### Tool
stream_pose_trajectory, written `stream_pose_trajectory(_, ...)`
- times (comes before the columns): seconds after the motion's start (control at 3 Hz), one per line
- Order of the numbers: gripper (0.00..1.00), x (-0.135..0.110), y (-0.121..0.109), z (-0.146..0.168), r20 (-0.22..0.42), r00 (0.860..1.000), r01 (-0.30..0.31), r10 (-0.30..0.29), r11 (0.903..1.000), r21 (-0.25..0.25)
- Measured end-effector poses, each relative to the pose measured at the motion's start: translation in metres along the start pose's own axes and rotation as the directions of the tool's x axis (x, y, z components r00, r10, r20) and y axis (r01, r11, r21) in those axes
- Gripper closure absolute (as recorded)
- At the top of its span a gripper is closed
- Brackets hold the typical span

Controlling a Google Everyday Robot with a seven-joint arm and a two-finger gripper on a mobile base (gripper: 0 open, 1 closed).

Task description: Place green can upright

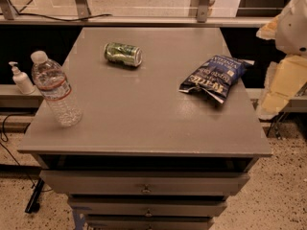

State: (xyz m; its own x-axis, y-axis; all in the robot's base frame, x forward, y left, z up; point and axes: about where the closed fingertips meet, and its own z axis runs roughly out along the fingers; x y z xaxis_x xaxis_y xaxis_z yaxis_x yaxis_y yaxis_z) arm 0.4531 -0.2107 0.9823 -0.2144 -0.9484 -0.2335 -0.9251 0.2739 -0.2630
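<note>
The green can [123, 54] lies on its side on the grey table top [144, 109], towards the back left, with its silver end facing right. My gripper [283, 83] shows as pale cream parts at the right edge of the view, beyond the table's right side. It is far from the can and holds nothing I can see.
A clear water bottle [55, 90] with a red-striped label stands at the table's front left. A blue chip bag [213, 78] lies at the right. A small pump bottle [21, 79] stands on a lower ledge left of the table. Drawers [144, 188] sit under the top.
</note>
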Motion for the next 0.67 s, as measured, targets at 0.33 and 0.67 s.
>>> stream_pose_trajectory(0.33,0.0,-0.051,-0.04,0.017,0.071,0.997,0.029,-0.032,0.9986,0.044)
stream_pose_trajectory(0.67,0.0,-0.115,-0.069,0.052,0.138,0.988,0.06,-0.066,0.9972,0.043)
